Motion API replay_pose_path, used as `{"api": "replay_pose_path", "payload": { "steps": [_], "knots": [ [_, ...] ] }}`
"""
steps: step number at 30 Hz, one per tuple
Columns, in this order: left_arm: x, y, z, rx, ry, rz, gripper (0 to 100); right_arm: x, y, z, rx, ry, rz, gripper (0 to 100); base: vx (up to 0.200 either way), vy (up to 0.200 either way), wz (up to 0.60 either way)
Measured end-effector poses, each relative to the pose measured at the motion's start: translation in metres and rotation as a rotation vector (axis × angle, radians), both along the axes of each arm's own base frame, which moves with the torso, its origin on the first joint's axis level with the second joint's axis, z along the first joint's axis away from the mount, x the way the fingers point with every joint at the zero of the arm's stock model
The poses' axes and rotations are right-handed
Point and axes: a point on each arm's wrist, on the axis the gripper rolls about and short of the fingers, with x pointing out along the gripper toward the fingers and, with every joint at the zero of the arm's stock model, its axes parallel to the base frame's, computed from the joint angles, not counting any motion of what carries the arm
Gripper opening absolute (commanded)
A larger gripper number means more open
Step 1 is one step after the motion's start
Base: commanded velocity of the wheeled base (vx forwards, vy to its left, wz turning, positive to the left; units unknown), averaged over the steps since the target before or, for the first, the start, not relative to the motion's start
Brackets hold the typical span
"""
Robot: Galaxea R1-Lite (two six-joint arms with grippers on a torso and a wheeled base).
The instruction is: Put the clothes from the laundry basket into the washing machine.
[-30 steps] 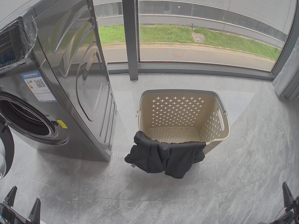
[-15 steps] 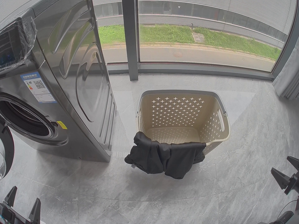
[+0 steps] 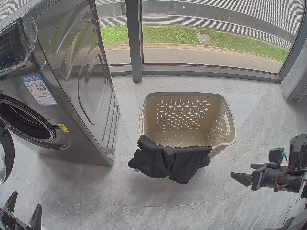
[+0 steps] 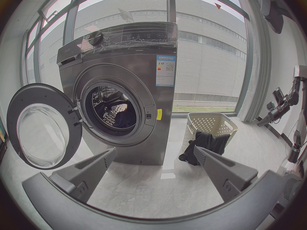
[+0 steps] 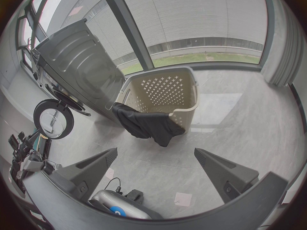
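Observation:
A beige laundry basket stands on the floor right of the grey washing machine. A black garment hangs over the basket's near rim, half outside. The machine's round door is swung open, and dark clothes lie in the drum. My right gripper hovers open and empty to the right of the garment, well apart from it, fingers pointing left. Low at the near left, my left gripper stands open and empty, facing the machine. The right wrist view looks down on the garment and basket.
A floor-to-ceiling window with a dark post runs behind the basket. A grey curtain hangs at the far right. Bare grey stone floor lies between me and the basket.
My right arm has come down and swung left toward the basket, fingers now pointing left. The left arm, garment and basket have not moved.

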Motion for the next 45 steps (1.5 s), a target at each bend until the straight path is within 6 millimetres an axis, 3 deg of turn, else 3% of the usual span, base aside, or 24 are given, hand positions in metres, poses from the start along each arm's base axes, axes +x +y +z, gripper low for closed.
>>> {"api": "replay_pose_path", "payload": {
  "steps": [7, 18, 35, 45],
  "knots": [
    [0.0, 0.0, 0.0, -0.001, 0.0, 0.0, 100, 0.037, 0.04, -0.021, 0.003, 0.059, 0.043, 100, 0.0, 0.0, 0.0],
    [0.0, 0.0, 0.0, -0.002, 0.0, 0.0, 100, 0.073, 0.083, -0.053, -0.008, 0.11, 0.051, 100, 0.0, 0.0, 0.0],
    [0.0, 0.0, 0.0, -0.002, 0.0, 0.0, 100, 0.103, 0.112, -0.066, 0.034, 0.122, 0.018, 100, 0.0, 0.0, 0.0],
    [0.0, 0.0, 0.0, -0.001, 0.0, 0.0, 100, 0.106, 0.116, -0.072, 0.02, 0.133, 0.006, 100, 0.0, 0.0, 0.0]
  ]
}}
